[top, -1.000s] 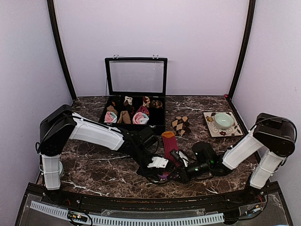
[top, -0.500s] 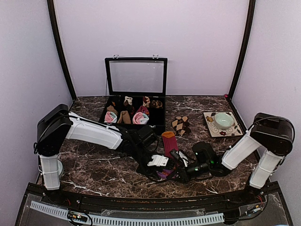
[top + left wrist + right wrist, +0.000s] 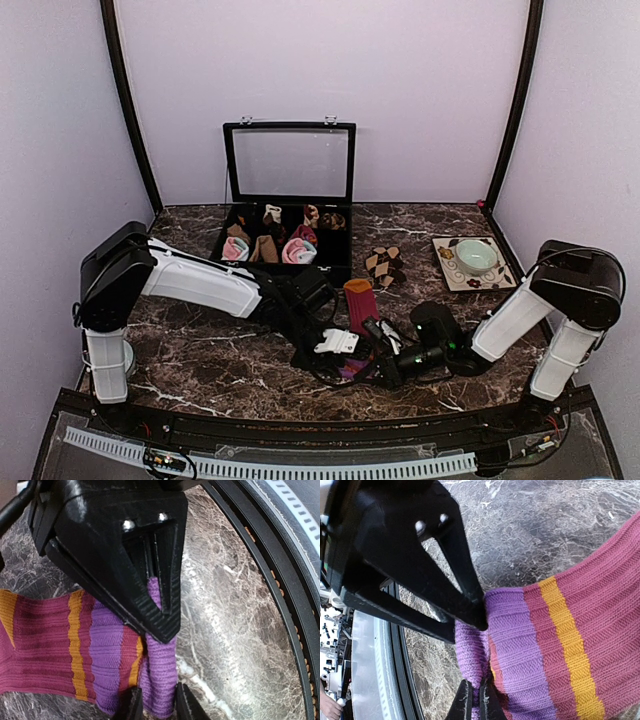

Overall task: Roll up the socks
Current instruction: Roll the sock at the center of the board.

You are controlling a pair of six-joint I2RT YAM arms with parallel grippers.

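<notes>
- A dark marble table (image 3: 200, 350) fills a booth of pale lilac walls (image 3: 430, 90). Two black poles (image 3: 125, 100) slant up at the left and right.
- The left arm (image 3: 200, 285), white and black, reaches in from left of the case toward the table's near middle.
- A black case (image 3: 340, 268) stands at the back centre with its glass lid (image 3: 288, 160) upright. Its compartments hold small sock rolls (image 3: 235, 248), pink-and-white ones in the front row and brownish ones beside and behind them.
- The magenta sock (image 3: 358, 312) lies in front of the case's right corner, orange toe nearest the case. Its purple-and-orange striped cuff points to the near edge.
- The left gripper (image 3: 159, 706) is clamped on the purple cuff, with fabric bunched between its fingertips.
- The right gripper (image 3: 476, 700) meets it from the other side, tips pinched nearly together on the same cuff edge.
- The diamond-patterned socks (image 3: 384, 265), brown and beige, lie flat just right of the case's front right corner, apart from both grippers.
- The right arm (image 3: 520, 315) stretches in low from the right of the case.
- A square patterned plate (image 3: 448, 272) lies well right of the case, with a pale green bowl (image 3: 476, 254) on it.
</notes>
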